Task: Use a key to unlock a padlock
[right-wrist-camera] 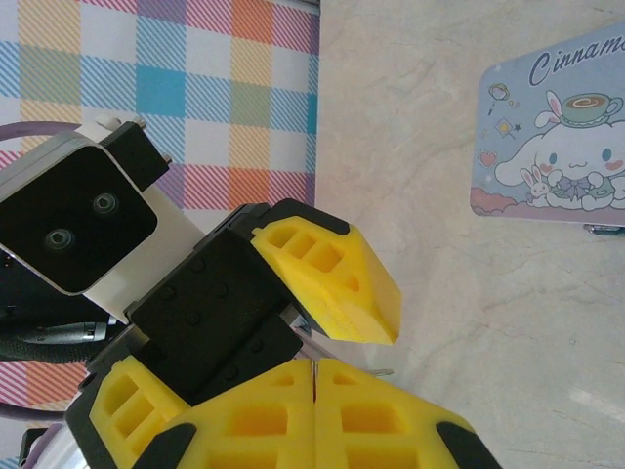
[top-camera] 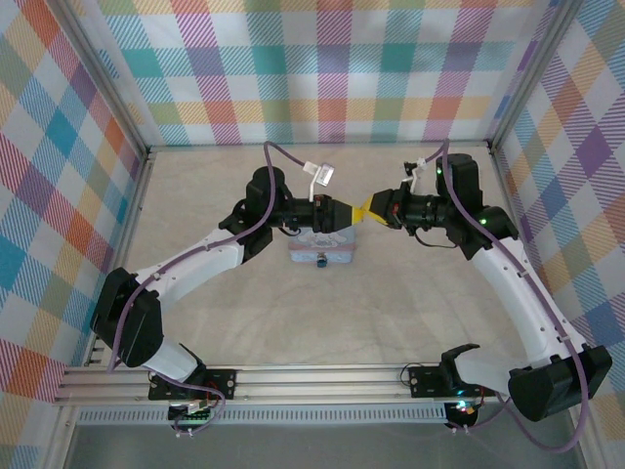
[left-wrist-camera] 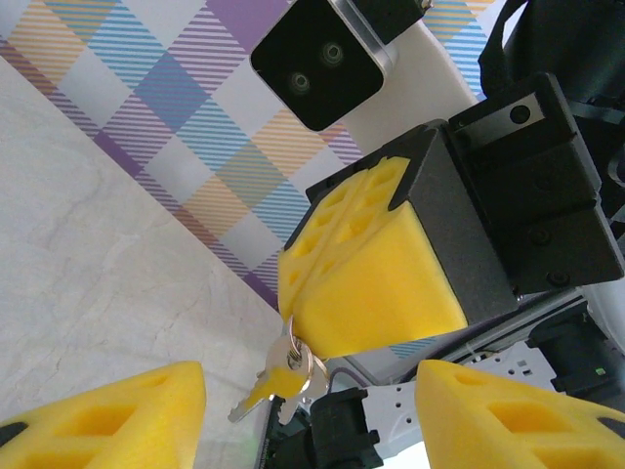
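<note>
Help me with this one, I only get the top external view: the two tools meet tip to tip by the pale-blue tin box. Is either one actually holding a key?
Observer: Yes. The left wrist view shows the right tool shut, with keys dangling from its closed tip.
Operator: Has the other arm gripped them?
Observer: No. The left tool is open; in its own view its fingers stand apart, with the keys hanging between them.
Operator: And the box?
Observer: The right wrist view shows the tin box lying apart from both tools, its cartoon print facing up.
</note>
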Motion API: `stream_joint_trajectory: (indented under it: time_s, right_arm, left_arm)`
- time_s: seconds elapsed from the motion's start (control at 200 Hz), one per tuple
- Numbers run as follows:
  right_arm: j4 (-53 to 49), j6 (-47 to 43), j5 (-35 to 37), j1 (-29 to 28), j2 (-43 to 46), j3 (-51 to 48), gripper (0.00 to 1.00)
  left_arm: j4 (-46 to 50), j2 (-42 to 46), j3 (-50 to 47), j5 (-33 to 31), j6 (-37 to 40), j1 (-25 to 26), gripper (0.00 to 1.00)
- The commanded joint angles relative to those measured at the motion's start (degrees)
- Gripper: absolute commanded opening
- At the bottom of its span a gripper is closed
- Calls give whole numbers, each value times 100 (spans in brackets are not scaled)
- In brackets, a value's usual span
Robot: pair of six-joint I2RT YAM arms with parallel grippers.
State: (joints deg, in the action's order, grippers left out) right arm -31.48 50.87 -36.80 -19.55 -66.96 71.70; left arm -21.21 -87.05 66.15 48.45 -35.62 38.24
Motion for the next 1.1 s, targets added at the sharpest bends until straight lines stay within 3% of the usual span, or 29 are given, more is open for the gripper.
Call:
stream_joint_trajectory:
  time_s: [0.0, 0.09, 0.36, 0.565, 0.765, 1.095]
  right_arm:
    - [229, 115, -178, -65, -36, 55, 0]
    - [269, 146, -203, -90, -54, 38, 0]
    - [328, 153, -148, -101, -28, -41, 0]
    - [162, 21, -73, -97, -15, 28, 0]
    - [38, -68, -41, -102, 16, 81, 0]
    - [63, -47, -96, -99, 34, 46, 0]
  left_arm:
    - [-202, 6, 101, 77, 165, 61, 59]
    - [-278, -1, 83, 82, 136, 65, 58]
    - [-166, 108, 30, 63, 262, 96, 36]
    - [302, 322, -22, -97, 586, 87, 25]
    - [495, 450, -93, -179, 697, 30, 22]
    - [515, 485, -137, -159, 744, 8, 7]
